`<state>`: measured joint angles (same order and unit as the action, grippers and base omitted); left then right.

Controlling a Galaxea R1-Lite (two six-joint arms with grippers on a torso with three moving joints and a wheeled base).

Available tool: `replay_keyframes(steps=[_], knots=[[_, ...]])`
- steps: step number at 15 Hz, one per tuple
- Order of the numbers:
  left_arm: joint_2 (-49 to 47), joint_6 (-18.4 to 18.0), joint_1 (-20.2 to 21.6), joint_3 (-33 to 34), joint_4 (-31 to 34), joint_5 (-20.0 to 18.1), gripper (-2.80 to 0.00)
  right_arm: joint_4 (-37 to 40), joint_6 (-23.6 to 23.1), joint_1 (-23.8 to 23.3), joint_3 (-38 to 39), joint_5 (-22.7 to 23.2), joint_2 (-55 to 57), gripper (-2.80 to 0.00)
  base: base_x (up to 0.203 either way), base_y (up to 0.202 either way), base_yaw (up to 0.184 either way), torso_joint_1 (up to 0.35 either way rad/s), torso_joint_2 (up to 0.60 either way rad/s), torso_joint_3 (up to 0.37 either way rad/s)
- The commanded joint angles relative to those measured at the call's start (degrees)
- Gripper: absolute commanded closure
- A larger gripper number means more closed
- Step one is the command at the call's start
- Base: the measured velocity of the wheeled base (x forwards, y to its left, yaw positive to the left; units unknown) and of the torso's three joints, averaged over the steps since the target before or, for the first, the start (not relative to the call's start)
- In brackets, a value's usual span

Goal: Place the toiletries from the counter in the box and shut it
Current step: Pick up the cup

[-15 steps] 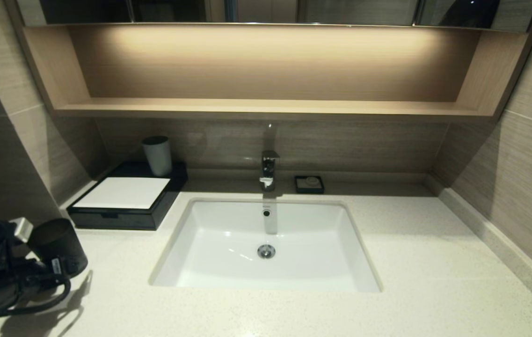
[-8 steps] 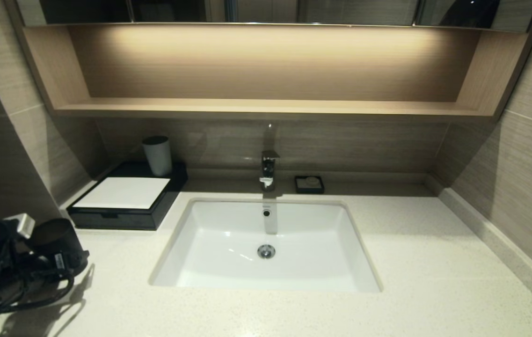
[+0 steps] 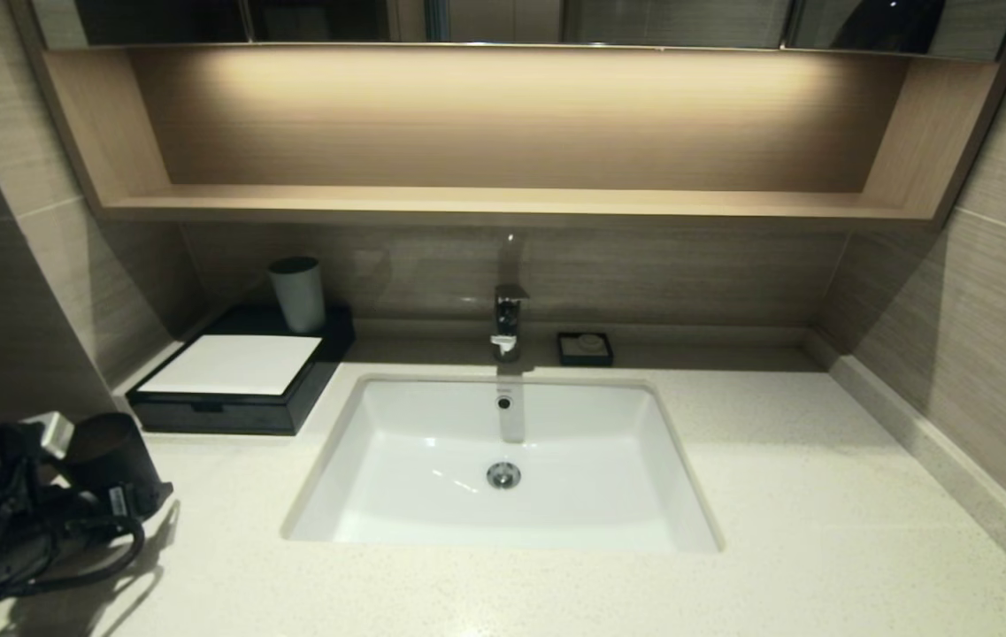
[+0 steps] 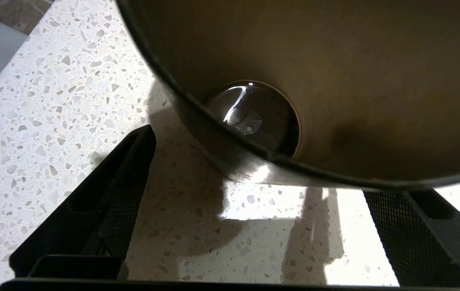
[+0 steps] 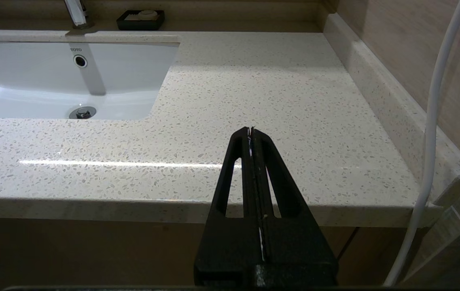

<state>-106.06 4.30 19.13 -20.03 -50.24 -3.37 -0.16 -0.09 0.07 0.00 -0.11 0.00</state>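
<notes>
The black box (image 3: 241, 382) with its white top panel sits at the back left of the counter (image 3: 821, 495), its notched drawer front flush. My left gripper (image 3: 126, 500) is at the counter's front left, against a dark smoky tumbler (image 3: 104, 451) that stands upright. In the left wrist view the gripper (image 4: 258, 169) is open, its fingers (image 4: 120, 190) wide apart below the tumbler's rim (image 4: 221, 133). The toothbrush and the sachet are out of view. My right gripper (image 5: 251, 130) is shut and empty, before the counter's front edge at the right.
A white cup (image 3: 297, 294) stands on the back of the box. The sink (image 3: 432, 522) is set in the middle with a tap (image 3: 508, 323) behind it. A small black soap dish (image 3: 585, 348) sits right of the tap. A wall runs along each side.
My left arm has shifted slightly beside the tumbler, which has barely moved. Everything else is as before.
</notes>
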Motion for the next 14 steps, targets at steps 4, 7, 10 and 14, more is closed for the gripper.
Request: replay_keyframes(steps=[4,7,10,14], knots=[[-0.64,0.09,0.03,-0.10,-0.38,-0.09,-2.80,-0.02,0.00,0.01,0.09,0.02,0.00,0.00,0.000,0.000,0.000,0.000,0.00,0.000],[-0.64,0.09,0.03,-0.27,-0.38,-0.24,-2.80,-0.02,0.00,0.01,0.01,0.02,0.00,0.00,0.000,0.000,0.000,0.000,0.00,0.000],[-0.90,0.18,0.03,-0.48,-0.47,-0.24,0.00,-0.02,0.00,0.01,0.09,0.02,0.00,0.00,0.000,0.000,0.000,0.000,0.00,0.000],[-0.90,0.27,0.03,-0.80,-0.47,-0.26,0.00,-0.02,0.00,0.01,0.09,0.02,0.00,0.00,0.000,0.000,0.000,0.000,0.00,0.000]])
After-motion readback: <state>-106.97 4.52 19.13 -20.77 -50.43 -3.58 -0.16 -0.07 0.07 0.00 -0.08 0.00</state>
